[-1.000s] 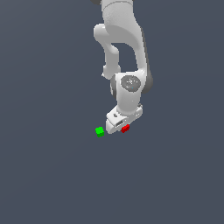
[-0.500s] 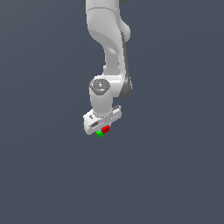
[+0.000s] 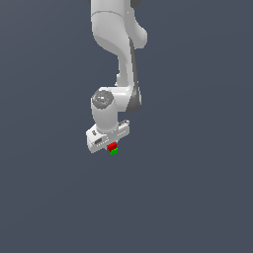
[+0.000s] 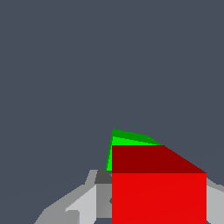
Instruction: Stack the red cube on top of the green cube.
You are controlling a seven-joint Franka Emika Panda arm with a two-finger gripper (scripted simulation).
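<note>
Exterior view: the white arm (image 3: 116, 44) comes down from the top centre of the frame and bends to a round wrist joint left of centre. Below it the pincer (image 3: 110, 146) points down at the plain dark grey tabletop (image 3: 197, 197). The red cube (image 3: 112, 146) sits right under the pincer body, just below frame centre, tucked between the fingers. The green cube (image 3: 113, 152) shows directly beneath it as a thin green edge; the two appear to touch, red over green, though at this size I cannot tell whether the red one fully rests on it.

Wrist view: the red cube (image 4: 158, 192) fills the lower right of the frame, its near face bright and its side face darker. The green cube (image 4: 127, 138) peeks out beyond it at centre, slightly offset. Pale grey fingers (image 4: 83, 203) flank the red cube on both sides at the bottom edge, so the pincer is pinching the red cube.
</note>
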